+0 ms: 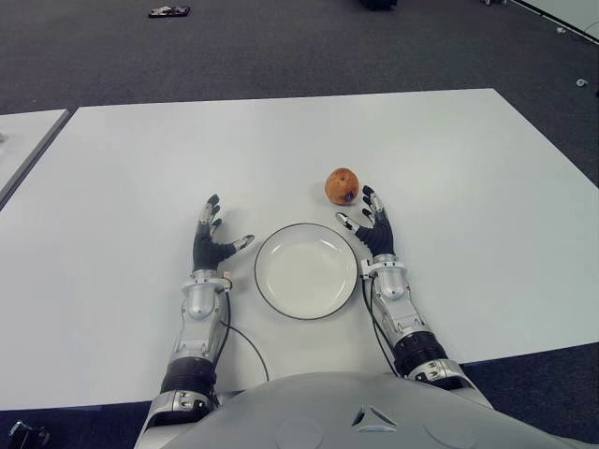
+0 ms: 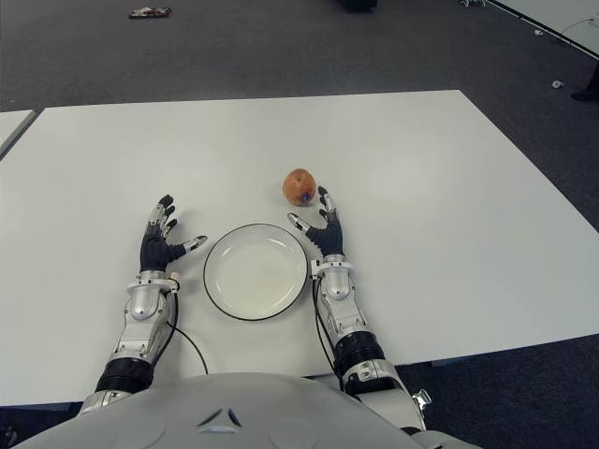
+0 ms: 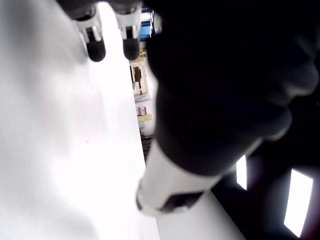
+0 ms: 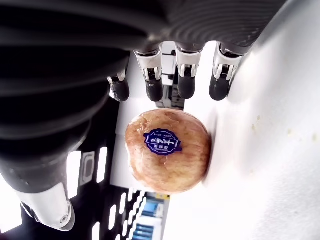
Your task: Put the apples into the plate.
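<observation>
One reddish-orange apple [image 1: 342, 185] with a blue sticker [image 4: 162, 141] lies on the white table [image 1: 468, 168], just beyond the plate. The white plate [image 1: 306, 270] with a dark rim sits near the table's front edge, with nothing on it. My right hand [image 1: 365, 217] is at the plate's right side, fingers spread open, fingertips just short of the apple and not touching it. My left hand [image 1: 217, 229] shows to the left of the plate, fingers spread, holding nothing.
A second white table [image 1: 23, 140] stands at the far left with a narrow gap between. A small dark object [image 1: 168, 11] lies on the grey carpet beyond the table.
</observation>
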You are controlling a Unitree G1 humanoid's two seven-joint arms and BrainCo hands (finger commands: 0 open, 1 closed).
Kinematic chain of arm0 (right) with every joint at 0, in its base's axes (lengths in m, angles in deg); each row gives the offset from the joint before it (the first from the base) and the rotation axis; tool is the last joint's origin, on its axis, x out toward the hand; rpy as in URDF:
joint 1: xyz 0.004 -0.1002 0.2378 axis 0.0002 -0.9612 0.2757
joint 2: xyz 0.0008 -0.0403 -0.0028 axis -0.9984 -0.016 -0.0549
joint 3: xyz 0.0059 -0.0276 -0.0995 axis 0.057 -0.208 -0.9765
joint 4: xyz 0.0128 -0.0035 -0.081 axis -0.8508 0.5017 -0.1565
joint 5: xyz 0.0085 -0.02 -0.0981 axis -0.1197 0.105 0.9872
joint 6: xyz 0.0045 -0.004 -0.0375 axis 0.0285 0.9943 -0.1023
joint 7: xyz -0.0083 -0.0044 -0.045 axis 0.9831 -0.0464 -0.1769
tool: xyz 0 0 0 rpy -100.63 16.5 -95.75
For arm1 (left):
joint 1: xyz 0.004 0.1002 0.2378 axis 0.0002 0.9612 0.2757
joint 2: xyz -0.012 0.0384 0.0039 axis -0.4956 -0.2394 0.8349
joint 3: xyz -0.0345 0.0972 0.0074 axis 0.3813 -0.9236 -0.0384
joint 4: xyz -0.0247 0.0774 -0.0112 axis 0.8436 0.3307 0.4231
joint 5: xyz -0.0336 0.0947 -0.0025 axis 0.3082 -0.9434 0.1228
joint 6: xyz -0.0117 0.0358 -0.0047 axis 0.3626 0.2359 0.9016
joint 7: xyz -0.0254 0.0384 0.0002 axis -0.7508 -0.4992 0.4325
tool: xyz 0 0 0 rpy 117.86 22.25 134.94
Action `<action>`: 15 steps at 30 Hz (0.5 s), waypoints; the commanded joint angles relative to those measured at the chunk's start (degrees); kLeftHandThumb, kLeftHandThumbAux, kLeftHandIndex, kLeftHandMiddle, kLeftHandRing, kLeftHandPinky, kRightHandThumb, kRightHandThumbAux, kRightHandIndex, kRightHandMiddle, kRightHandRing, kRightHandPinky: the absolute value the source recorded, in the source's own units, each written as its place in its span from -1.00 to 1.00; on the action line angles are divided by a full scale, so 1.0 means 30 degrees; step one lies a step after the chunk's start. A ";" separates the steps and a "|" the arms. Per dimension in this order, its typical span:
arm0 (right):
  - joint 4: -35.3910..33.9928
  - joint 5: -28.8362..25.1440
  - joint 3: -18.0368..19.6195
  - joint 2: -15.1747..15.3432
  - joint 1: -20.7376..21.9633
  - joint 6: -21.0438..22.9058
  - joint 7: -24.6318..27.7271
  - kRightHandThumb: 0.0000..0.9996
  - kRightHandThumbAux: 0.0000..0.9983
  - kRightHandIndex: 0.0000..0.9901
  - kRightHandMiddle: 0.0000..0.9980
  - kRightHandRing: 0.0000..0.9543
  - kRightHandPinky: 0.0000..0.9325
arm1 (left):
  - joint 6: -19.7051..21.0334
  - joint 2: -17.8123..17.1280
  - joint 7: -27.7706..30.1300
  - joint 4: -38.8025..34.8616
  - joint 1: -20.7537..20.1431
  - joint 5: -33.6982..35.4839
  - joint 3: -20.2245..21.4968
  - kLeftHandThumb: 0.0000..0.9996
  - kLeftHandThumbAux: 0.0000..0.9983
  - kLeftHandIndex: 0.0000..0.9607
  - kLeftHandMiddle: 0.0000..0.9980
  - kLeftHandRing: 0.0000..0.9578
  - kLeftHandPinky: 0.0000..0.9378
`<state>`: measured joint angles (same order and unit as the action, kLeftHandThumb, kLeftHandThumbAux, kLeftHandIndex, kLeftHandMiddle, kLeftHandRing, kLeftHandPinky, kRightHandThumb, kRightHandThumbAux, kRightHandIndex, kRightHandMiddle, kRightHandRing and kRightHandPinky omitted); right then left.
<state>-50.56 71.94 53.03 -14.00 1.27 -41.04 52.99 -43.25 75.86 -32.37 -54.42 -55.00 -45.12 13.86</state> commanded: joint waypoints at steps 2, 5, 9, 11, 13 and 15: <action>-0.1466 0.0439 0.0086 -0.0009 -0.1166 0.0883 -0.0594 -0.65 0.38 -1.00 -0.96 -0.93 -0.84 | 0.0318 -0.0007 0.0140 0.0424 -0.0057 0.0117 -0.0054 -1.00 -0.05 -1.00 -1.00 -1.00 -1.00; -0.2480 0.0713 0.0021 -0.0064 -0.1415 0.1209 -0.0840 -0.65 0.37 -1.00 -0.97 -0.94 -0.86 | 0.0443 0.0060 0.0132 0.0167 -0.0031 0.0121 -0.0096 -1.00 -0.05 -1.00 -1.00 -1.00 -1.00; -0.4420 0.1712 -0.0089 -0.0311 -0.1683 0.1132 -0.1986 -0.64 0.36 -1.00 -0.97 -0.95 -0.87 | 0.0516 0.0112 0.0124 0.0149 -0.0079 0.0140 -0.0111 -1.00 -0.06 -1.00 -1.00 -1.00 -1.00; -0.4851 0.2083 -0.0054 -0.0394 -0.1553 0.0930 -0.2573 -0.63 0.36 -1.00 -0.96 -0.94 -0.86 | 0.0536 0.0159 0.0069 0.0160 -0.0103 0.0108 -0.0130 -1.00 -0.06 -1.00 -1.00 -1.00 -1.00; -0.5124 0.2312 0.0000 -0.0449 -0.1306 0.0869 -0.3015 -0.63 0.35 -1.00 -0.96 -0.94 -0.85 | 0.0558 0.0195 0.0015 0.0143 -0.0116 0.0071 -0.0143 -1.00 -0.06 -1.00 -1.00 -1.00 -1.00; -0.5287 0.2443 0.0067 -0.0480 -0.0973 0.0822 -0.3388 -0.62 0.35 -1.00 -0.96 -0.94 -0.84 | 0.0578 0.0226 -0.0045 0.0132 -0.0132 0.0025 -0.0157 -1.00 -0.06 -1.00 -1.00 -1.00 -1.00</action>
<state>-65.41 78.35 52.90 -14.71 -3.12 -38.42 44.39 -42.66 76.22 -32.37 -54.50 -55.23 -45.03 13.77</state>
